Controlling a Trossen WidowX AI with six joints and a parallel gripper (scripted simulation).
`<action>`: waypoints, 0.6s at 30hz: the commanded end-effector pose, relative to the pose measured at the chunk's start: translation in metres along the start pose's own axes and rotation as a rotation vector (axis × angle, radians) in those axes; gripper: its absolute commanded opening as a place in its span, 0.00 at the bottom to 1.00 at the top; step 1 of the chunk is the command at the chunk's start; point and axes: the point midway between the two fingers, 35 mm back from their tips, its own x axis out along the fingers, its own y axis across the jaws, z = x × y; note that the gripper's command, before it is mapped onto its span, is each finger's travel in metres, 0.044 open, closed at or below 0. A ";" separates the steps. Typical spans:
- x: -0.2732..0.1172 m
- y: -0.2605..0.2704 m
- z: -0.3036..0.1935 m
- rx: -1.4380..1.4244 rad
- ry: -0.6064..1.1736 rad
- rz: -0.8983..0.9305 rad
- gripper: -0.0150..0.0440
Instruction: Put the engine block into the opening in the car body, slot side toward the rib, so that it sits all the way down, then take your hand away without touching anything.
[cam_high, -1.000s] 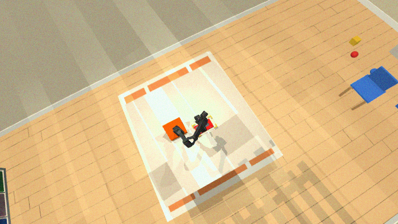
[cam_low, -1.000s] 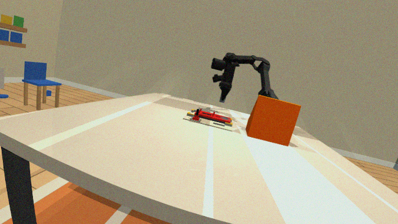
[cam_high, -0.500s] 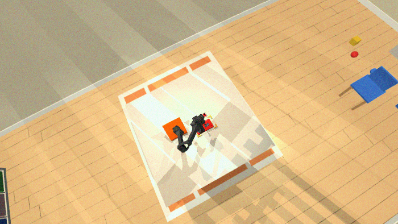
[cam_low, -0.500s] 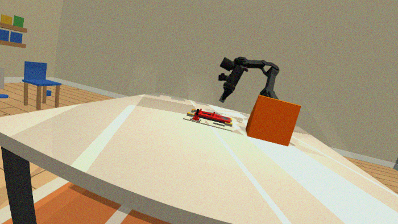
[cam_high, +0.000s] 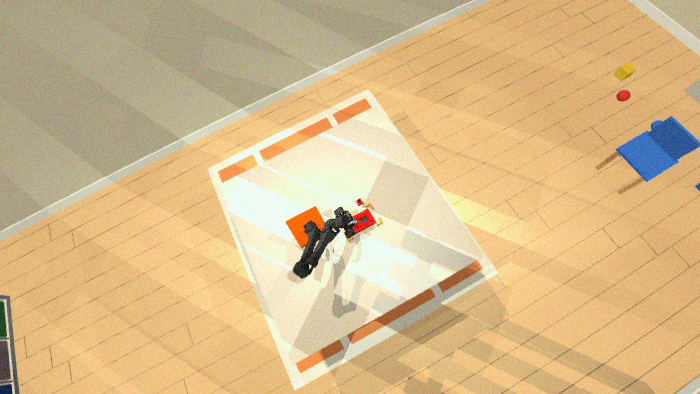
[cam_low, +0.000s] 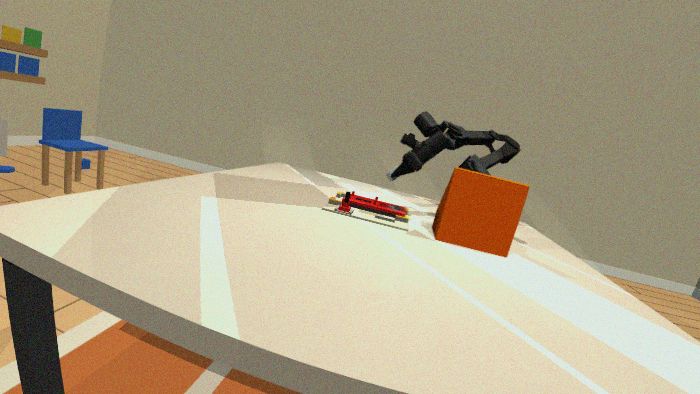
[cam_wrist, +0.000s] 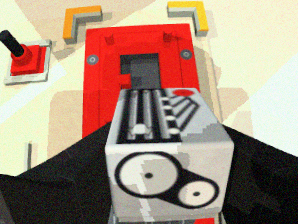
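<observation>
- Box of plain orange stands on the table, hiding the arm's foot in the exterior view.
- The black arm rises behind it, bends sharply at the elbow, and reaches out above the table; its wrist slants down toward the car.
- The gripper is tilted well off vertical, fingertips low and forward, and is clamped on the engine block.
- The grey engine block, with its belt-and-pulley face toward the wrist camera, is up in the air, outside the opening.
- A small red piece with a black stick stands beside the car.
- The red car body lies on the table; its dark opening shows just beyond the block in the wrist view, a red tab jutting in.
- Yellow corner brackets sit near the car.
</observation>
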 end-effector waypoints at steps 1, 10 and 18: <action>0.003 0.000 -0.002 -0.003 -0.030 -0.003 0.25; 0.020 0.000 -0.017 -0.004 -0.032 -0.005 0.25; 0.035 0.000 -0.030 -0.004 -0.032 -0.006 0.25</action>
